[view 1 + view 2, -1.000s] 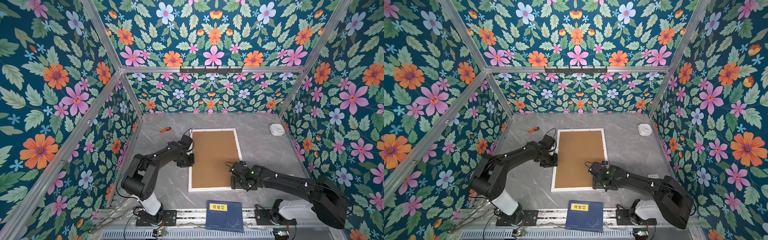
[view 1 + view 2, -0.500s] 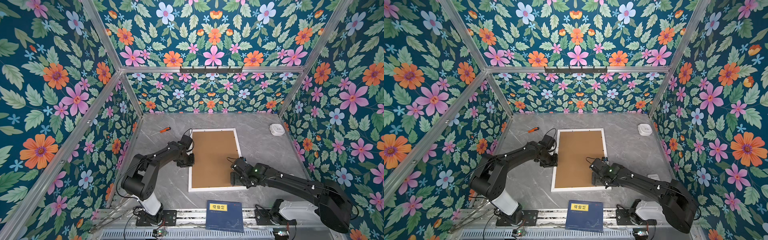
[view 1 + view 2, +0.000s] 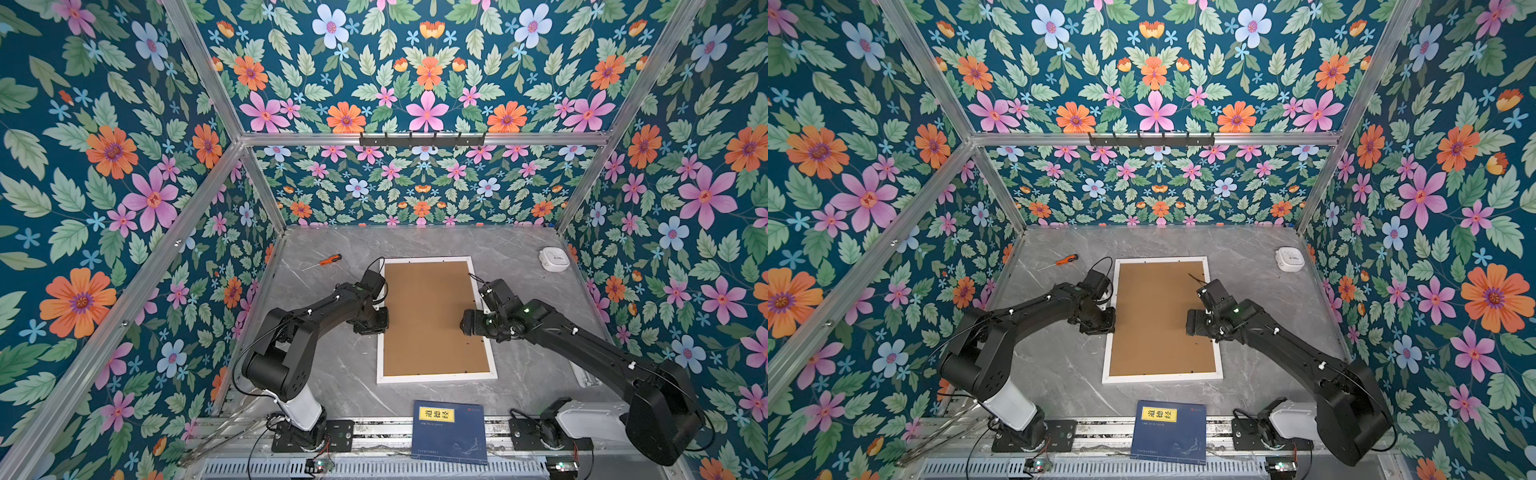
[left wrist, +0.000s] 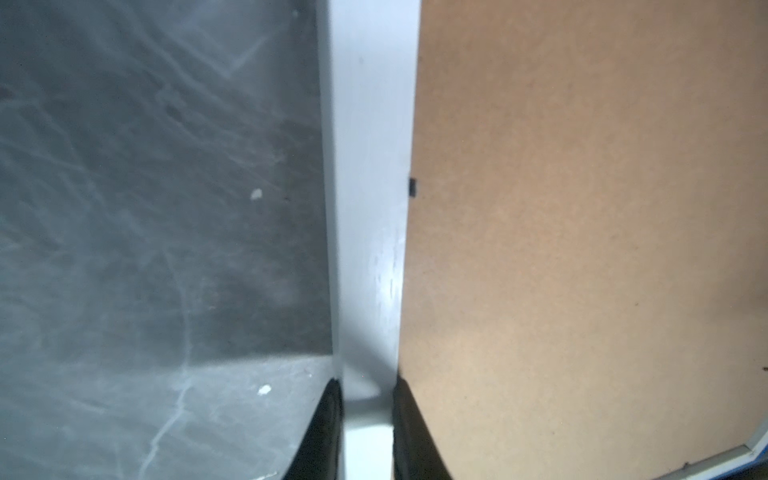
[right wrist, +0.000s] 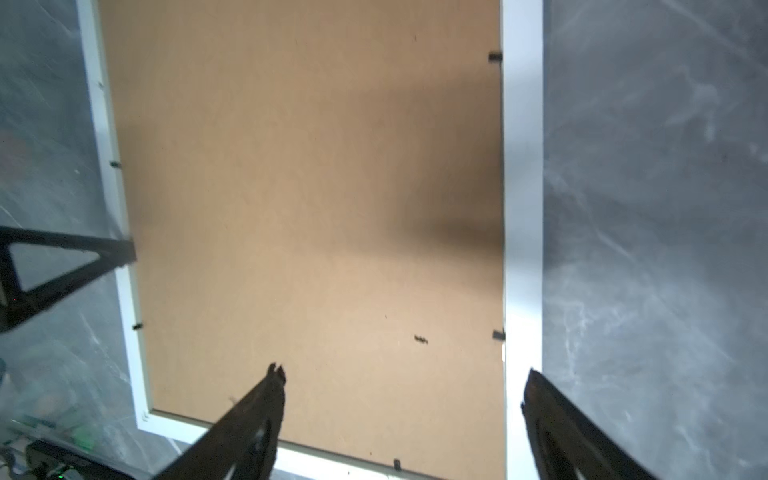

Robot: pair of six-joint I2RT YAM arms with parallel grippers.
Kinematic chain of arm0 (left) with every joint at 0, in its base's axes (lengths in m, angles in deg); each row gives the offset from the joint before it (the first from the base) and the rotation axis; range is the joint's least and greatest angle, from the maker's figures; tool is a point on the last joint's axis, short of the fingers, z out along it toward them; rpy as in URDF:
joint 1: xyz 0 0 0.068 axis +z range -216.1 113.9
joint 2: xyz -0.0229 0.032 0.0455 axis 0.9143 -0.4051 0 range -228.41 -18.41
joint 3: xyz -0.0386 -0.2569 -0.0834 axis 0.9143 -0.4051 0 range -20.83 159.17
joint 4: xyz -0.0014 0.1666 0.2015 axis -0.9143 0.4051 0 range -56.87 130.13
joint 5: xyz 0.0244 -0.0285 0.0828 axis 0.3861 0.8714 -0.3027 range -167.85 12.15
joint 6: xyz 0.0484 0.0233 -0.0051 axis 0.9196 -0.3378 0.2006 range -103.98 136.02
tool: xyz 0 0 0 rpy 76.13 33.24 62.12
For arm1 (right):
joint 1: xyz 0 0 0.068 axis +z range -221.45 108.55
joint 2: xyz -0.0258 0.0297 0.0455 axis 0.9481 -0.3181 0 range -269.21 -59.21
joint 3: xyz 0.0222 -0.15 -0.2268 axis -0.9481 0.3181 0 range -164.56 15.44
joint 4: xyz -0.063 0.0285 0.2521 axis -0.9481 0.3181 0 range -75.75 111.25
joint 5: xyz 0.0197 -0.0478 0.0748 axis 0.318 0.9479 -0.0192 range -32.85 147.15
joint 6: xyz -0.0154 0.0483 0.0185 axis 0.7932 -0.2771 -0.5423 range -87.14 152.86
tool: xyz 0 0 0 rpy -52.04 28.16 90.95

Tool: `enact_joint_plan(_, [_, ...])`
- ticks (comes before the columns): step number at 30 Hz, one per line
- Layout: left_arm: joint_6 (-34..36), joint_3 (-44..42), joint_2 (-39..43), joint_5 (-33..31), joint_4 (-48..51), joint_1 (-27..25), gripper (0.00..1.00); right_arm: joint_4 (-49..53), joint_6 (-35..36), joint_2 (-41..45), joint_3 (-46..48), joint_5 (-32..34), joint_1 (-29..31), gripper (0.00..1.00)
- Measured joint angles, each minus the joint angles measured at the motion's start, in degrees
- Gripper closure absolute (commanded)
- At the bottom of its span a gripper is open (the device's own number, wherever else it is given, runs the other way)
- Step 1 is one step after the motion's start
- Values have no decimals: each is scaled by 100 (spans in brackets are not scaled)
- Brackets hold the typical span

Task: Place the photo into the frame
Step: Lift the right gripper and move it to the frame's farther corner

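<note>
One claw [image 4: 365, 388] astride frame [image 4: 370, 166] edge

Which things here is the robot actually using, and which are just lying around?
In the job: white rectangular picture frame; brown backing board inside it; left gripper, clamped on its rail; right gripper, open above. Photo not visible.
Lying about: orange-handled screwdriver; white rounded gadget; dark blue book with yellow label.

I see a grey marble table [image 3: 324, 374] w/ a white frame [image 3: 436, 379] flat mid-table, back side up, brown backing board [image 3: 432, 320] inside it. Orange screwdriver [image 3: 322, 262] far-left, white round device [image 3: 554, 259] far-right, blue book [image 3: 451, 432] at near edge.
</note>
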Motion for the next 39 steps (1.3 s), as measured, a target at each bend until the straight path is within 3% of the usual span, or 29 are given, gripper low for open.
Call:
enact_joint_plan(12, [50,63,-61,11,48,2,78,-1067,962,-1705,-1491,-1790,-1392,16])
enact_joint_plan(19, [131,111,-133,31,98,4,79,-1458,1137,-3060,-2610,-2852,-1609,17])
enact_joint_plan(39, [179,-72,-57,0,-81,0,79,-1615,1185,-5543,-5281,-3635,-1777,18])
